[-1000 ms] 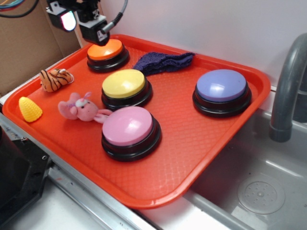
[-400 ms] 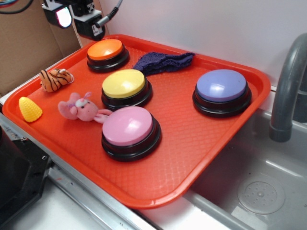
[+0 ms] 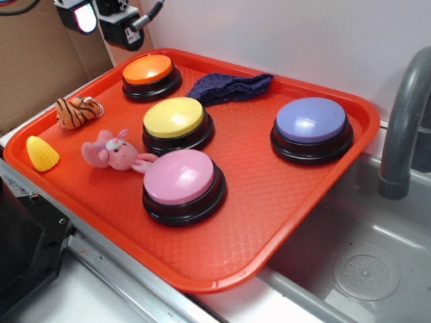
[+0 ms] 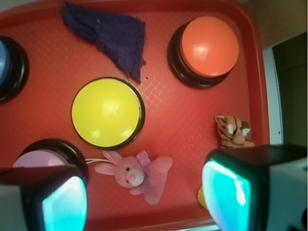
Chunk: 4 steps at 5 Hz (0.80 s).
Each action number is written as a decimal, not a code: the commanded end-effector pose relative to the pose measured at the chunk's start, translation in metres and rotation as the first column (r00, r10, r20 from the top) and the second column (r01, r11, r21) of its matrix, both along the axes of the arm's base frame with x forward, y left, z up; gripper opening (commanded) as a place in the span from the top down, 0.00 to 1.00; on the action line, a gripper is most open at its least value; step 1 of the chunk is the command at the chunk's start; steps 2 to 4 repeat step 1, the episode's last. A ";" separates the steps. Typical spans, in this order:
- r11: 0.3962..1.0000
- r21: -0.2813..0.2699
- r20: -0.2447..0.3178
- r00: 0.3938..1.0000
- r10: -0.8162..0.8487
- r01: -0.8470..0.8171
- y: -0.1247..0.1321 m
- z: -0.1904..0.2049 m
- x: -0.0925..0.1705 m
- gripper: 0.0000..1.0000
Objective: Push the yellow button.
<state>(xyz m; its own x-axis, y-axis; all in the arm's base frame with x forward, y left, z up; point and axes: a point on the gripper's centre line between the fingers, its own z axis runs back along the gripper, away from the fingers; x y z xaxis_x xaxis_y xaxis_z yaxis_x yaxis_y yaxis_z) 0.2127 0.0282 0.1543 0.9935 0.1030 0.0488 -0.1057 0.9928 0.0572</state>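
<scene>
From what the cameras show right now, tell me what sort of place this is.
Probably a toy kitchen sink area: a grey faucet over a grey sink basin, with an orange tray resting beside it.

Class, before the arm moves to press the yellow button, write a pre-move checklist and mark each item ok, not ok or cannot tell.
1. Yellow button in view, cap uncovered: ok.
2. Purple cloth clear of the yellow cap: ok.
3. Pink bunny toy beside the button, not on it: ok.
4. Gripper empty, fingers apart: ok.
5. Gripper centred over the yellow button: not ok; it sits high near the orange button.
6. Tray steady: cannot tell.
</scene>
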 end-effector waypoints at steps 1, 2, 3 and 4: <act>0.999 0.036 0.074 0.997 0.017 -0.020 0.005 0.025 0.002 0.00; 0.999 0.036 0.074 0.997 0.017 -0.020 0.005 0.025 0.002 0.00; 0.999 0.036 0.074 0.997 0.017 -0.020 0.005 0.025 0.002 0.00; 0.999 0.036 0.074 0.997 0.017 -0.020 0.005 0.025 0.002 0.00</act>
